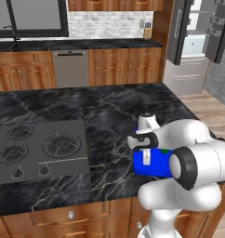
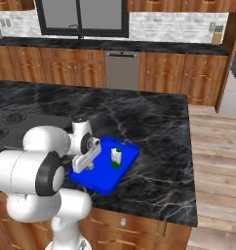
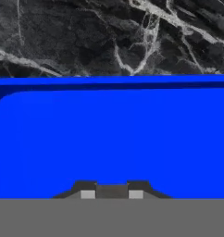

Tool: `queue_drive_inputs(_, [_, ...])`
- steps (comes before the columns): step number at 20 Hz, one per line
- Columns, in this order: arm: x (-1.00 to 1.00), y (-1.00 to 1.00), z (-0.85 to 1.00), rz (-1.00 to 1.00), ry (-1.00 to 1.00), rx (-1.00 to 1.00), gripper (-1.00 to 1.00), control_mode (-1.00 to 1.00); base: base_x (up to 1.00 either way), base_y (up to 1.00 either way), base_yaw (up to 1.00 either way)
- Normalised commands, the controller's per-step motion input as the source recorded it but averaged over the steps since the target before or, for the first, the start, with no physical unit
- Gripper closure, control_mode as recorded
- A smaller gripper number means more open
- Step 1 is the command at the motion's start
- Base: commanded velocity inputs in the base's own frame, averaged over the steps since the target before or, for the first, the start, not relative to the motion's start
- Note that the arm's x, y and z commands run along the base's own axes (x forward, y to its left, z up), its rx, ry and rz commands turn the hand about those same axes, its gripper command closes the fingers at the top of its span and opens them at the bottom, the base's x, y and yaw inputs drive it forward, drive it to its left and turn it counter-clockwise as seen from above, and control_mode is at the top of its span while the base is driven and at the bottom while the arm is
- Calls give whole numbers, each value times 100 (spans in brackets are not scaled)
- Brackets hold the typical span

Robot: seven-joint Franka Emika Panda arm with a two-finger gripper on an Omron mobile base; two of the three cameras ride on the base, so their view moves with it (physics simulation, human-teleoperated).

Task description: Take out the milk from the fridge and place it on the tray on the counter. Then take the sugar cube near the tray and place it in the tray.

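Hovering low over the blue tray [image 2: 103, 178], the gripper [image 3: 111, 190] looks straight down at bare blue floor, with the tray's far rim and the black marble worktop [image 2: 159, 122] beyond it. From the hand view the two finger tips sit close together with a small grey-brown block held between them. The milk carton [image 2: 116, 157] stands upright inside the tray, just to the right of the hand in the right base view, so the first half of the job looks finished. The fridge [image 1: 198, 32] stands open at the far right of the kitchen. The sugar cube cannot be made out anywhere else.

The risk from here is the carton: it stands near the wrist, and a sideways swing of the hand could knock it over. If the cube in the jaws is released from too high, it could bounce over the shallow rim onto the marble.
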Motion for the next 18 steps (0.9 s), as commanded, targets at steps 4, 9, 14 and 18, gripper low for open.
queue_drive_inputs(4, [0, 0, -29, 8, 5, 0, 100, -100, 0, 0, 0])
queue_drive_inputs(9, [0, 0, -18, 3, 3, 0, -100, -100, 0, 0, 0])
queue_drive_inputs(14, [-8, 0, 13, 1, 0, 0, -100, -100, 0, 0, 0])
queue_drive_inputs(18, [-8, 0, 54, 0, 0, 0, -100, -100, 0, 0, 0])
